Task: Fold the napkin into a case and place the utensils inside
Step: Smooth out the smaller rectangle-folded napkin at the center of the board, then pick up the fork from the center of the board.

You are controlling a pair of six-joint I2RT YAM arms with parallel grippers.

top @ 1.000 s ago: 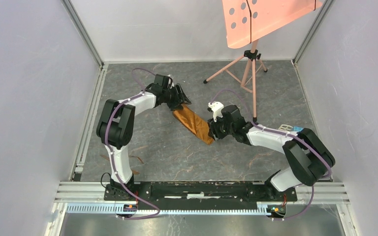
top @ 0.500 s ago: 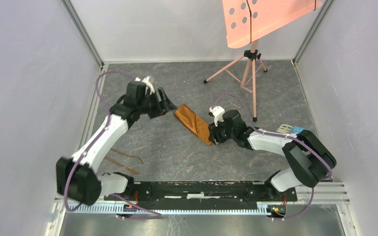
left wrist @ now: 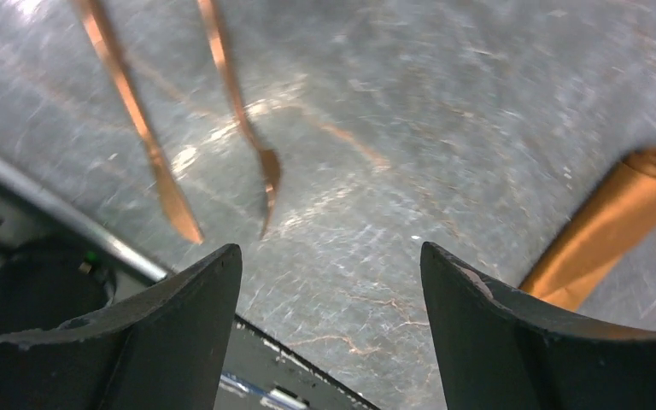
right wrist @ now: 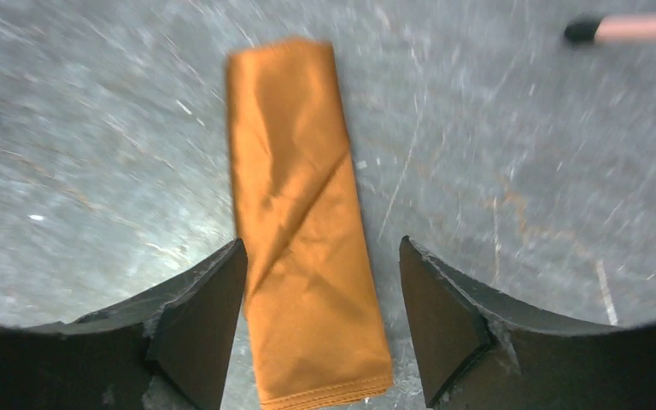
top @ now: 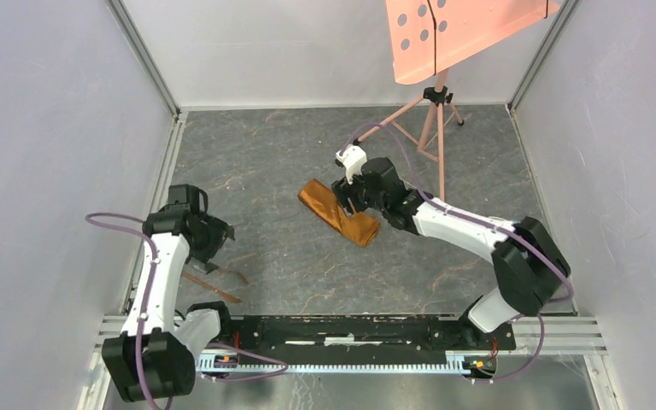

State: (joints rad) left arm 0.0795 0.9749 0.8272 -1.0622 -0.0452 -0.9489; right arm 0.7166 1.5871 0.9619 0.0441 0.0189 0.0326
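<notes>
We judge the step in hand to be fetching a utensil. The left gripper [left wrist: 329, 256] hangs with its jaws wide and empty over the near-left part of the table [top: 290, 265], where the utensils [left wrist: 134, 115] lie side by side, well apart from the case [right wrist: 295, 171] at mid-table. The right gripper [right wrist: 320, 248] straddles the case, jaws spread, gripping nothing. To do this well we should bring the fingers down across one thin handle (they lie flat, so the pads must reach the surface), taking one at a time. We count one case and two utensils.
</notes>
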